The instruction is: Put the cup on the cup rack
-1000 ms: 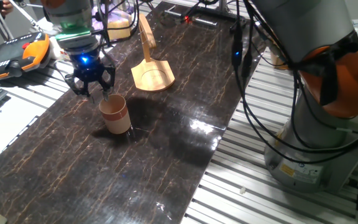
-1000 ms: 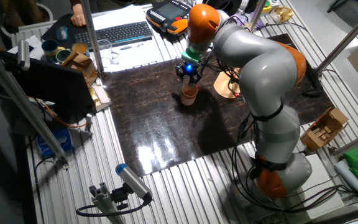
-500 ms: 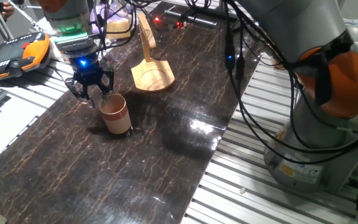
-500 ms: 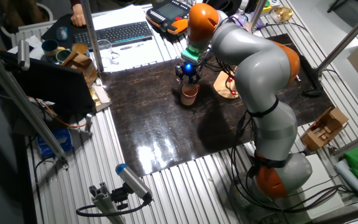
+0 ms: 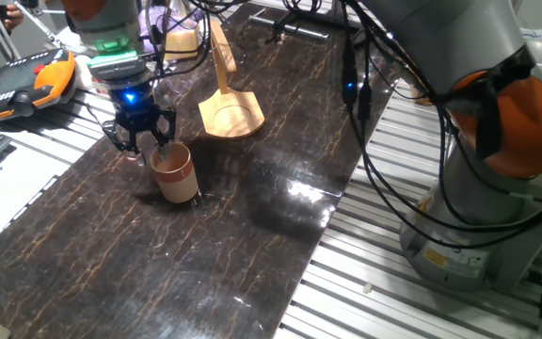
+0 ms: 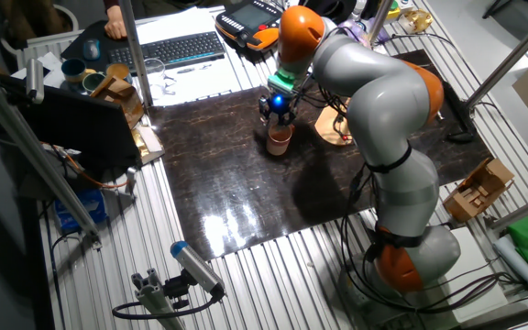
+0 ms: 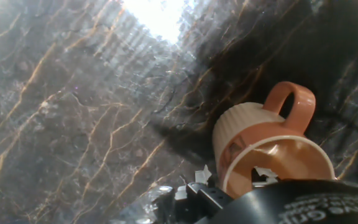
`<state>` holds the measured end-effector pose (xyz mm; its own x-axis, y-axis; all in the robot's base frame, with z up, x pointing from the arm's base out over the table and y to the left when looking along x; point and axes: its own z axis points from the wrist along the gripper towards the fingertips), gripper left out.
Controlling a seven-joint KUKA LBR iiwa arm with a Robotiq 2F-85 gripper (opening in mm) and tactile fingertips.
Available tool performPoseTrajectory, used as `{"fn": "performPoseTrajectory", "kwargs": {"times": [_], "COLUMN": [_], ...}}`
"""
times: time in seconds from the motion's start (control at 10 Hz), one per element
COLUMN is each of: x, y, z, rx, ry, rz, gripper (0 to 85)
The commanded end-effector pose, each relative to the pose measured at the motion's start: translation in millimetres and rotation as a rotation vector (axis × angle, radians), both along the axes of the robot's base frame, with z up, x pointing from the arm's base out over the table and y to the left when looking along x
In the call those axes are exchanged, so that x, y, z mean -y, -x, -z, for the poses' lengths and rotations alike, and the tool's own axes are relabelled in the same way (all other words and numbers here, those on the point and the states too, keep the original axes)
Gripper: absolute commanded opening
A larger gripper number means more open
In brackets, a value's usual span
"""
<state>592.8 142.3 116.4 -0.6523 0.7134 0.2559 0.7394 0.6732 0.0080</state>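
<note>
Overhead light glares white off the glossy dark bench (image 5: 252, 235) in both fixed views, which are fairly sharp. The hand view is warm-toned, blown out at the top edge, with the cup (image 7: 272, 155) casting a soft dark shadow leftward; the near foreground is blurred.

A pale tan cup (image 5: 174, 172) with a reddish-brown upper band and inside stands on a table (image 5: 252, 217) whose top is glossy black, veined with thin orange-brown lines like marble, with white glare patches. In the hand view the cup (image 7: 272, 149) looks peach and cream with a salmon-pink handle loop. The cup rack (image 5: 228, 99) is light tan wood. The gripper (image 5: 141, 141) is black, with a small blue light glowing above it and a green band higher on the wrist. The robot arm (image 6: 374, 101) is pale grey with bright orange joints. Around the dark top, the bench surface (image 5: 403, 292) is ribbed silver metal. An orange and black handheld controller (image 5: 22, 83) lies near a black keyboard (image 6: 177, 48).
</note>
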Motion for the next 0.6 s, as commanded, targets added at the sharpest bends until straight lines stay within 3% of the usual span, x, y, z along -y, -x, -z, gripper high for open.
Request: {"fn": "performPoseTrajectory", "kwargs": {"times": [0.0, 0.5], "x": [-0.7, 1.2], "y": [1.4, 2.9], "z": [2.4, 6.5], "rx": [0.006, -0.008], "ry": [-0.002, -0.044], "rz": [0.002, 0.049], "gripper": [39.0, 38.7]}}
